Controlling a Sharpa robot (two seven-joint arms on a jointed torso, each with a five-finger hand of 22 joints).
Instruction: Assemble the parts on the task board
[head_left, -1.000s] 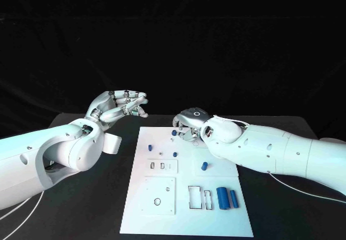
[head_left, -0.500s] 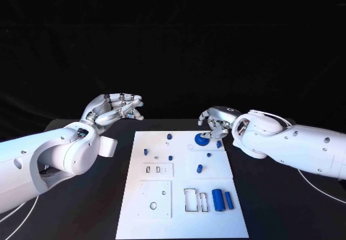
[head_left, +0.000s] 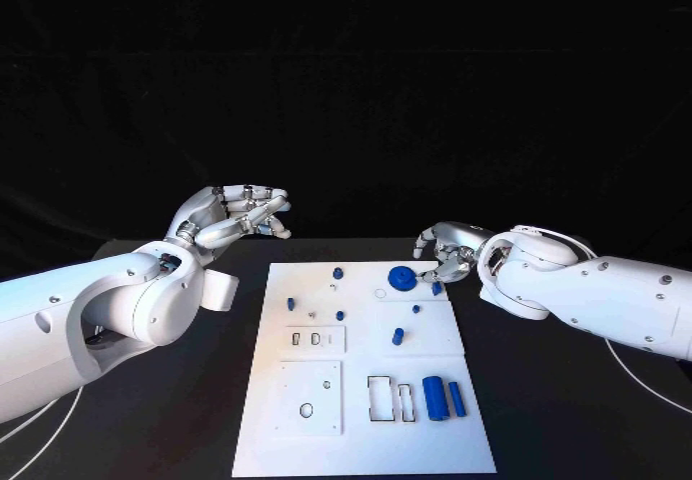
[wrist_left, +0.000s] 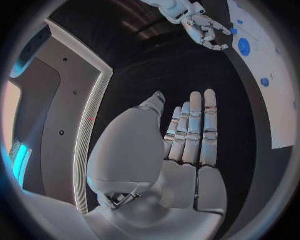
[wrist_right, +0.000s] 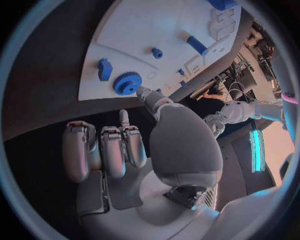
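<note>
Black table (head_left: 173, 420), black backdrop, white task board (head_left: 361, 440) lying lengthwise down the middle

Near end of the board: two blue cylinders (head_left: 443, 397) side by side, just right of a narrow rectangular cutout (head_left: 391, 398); left of those a square plate with an oval hole (head_left: 307, 410)

Mid board: small plate with two slots (head_left: 306, 339), short blue peg (head_left: 398, 337) to its right, a few small blue studs (head_left: 340, 315) around it

Far end: blue gear (head_left: 401, 276) on the board near the right edge; small blue block (head_left: 437, 288) just beside it, another blue peg (head_left: 339, 272) to its left. Right wrist view has the gear (wrist_right: 127, 83) lying flat, block (wrist_right: 104, 69) next to it

Right robot hand (head_left: 444, 258) sits at the far right edge of the board, fingers curled but apart, nothing gripped. One fingertip (wrist_right: 143, 91) at the rim of the gear, can't tell if it's touching

Left robot hand (head_left: 235, 215) raised off the table, left of the board and well apart from it, holding nothing. Head view has the fingers curled toward the thumb; left wrist view shows the fingers (wrist_left: 195, 131) straight and side by side, with the right robot hand (wrist_left: 203, 27) across by the gear (wrist_left: 244, 47)
</note>
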